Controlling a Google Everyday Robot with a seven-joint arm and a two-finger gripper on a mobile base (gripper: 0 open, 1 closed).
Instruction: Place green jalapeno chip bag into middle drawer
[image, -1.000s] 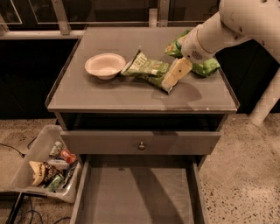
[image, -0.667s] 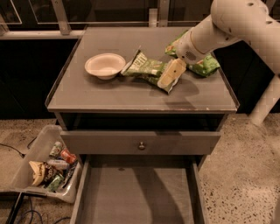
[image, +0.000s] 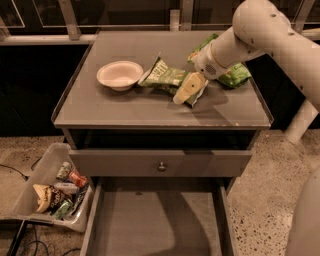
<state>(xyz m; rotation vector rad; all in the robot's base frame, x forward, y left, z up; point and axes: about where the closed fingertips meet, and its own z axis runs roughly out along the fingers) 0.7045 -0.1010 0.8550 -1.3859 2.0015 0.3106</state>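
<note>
The green jalapeno chip bag (image: 167, 75) lies flat on the counter (image: 100, 107), at 3 o'clock from a bowl (image: 120, 75). My fingers (image: 188, 89) rest at its 4 o'clock end; open or clamped, I cannot tell. It looks light, crinkly, slippery, crushable: I would pinch an end seam.

My gripper (image: 189, 89), over the cabinet top (image: 110, 107) at the green jalapeno chip bag (image: 167, 76), looks pale matt plastic; arm shell (image: 260, 30) is smooth white w/ slight sheen. Bag: crinkly glossy film. Bowl (image: 120, 75): matt, material unclear. Cabinet top & middle drawer (image: 155, 220): smooth matt grey. Knob (image: 161, 166): shiny metal. Bin (image: 35, 182): translucent plastic. Floor (image: 272, 200): speckled stone.
</note>
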